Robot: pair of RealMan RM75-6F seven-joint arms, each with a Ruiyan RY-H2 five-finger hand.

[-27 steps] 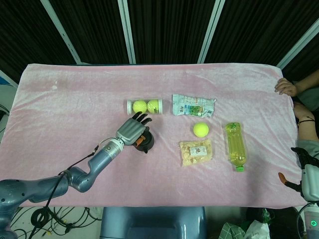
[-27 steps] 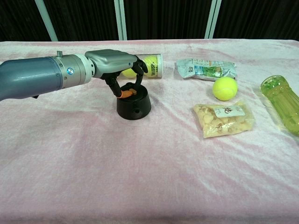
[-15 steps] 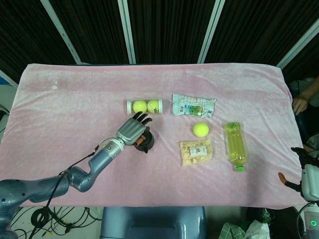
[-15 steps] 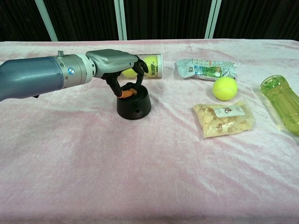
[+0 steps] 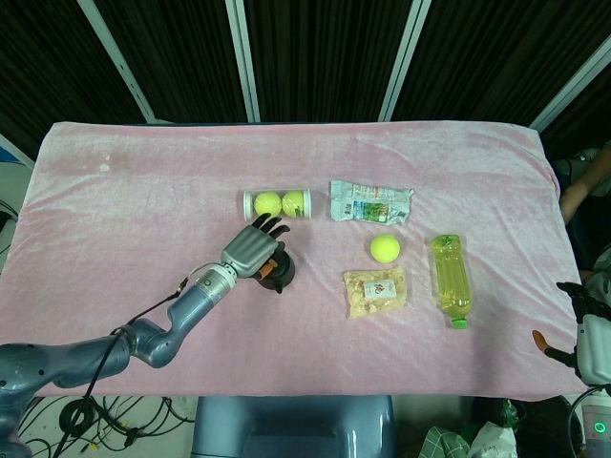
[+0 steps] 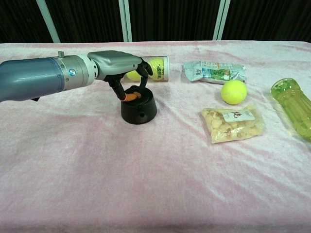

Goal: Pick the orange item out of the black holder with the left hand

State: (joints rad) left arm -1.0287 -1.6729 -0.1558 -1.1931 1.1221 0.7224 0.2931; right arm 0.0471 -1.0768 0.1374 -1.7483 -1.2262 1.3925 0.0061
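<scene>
**Left hand's orange-tipped thumb and fingers at the black holder**

While the right hand [image 5: 594, 345] sits at the counter's near right corner, its fingers open and empty, the left hand [image 6: 118, 64] reaches over the black holder [image 6: 139, 109] from the left. Its dark fingers [image 6: 116, 87] curl downward, with the hand's own orange thumb tip at the holder's top opening; whether they hold the orange item cannot be told. From the head view, the left hand [image 5: 251, 250] covers only part of the holder [image 5: 283, 274], with its own orange thumb tip showing beside the palm.

The pink cloth-covered counter [image 6: 97, 165] carries several other things. Just behind the hand lies a clear tube of tennis balls [image 5: 278, 203] on its side. To its right rests a crumpled green-and-white packet [image 5: 370, 202]. A loose tennis ball [image 6: 234, 91] sits near that packet, and just in front of the ball lies a clear bag of snacks [image 6: 233, 124]. Farther right, a yellow-green bottle [image 5: 451, 279] lies on its side, its green cap towards the counter's near edge. The holder stands upright, well apart from the snacks and the bottle.
</scene>
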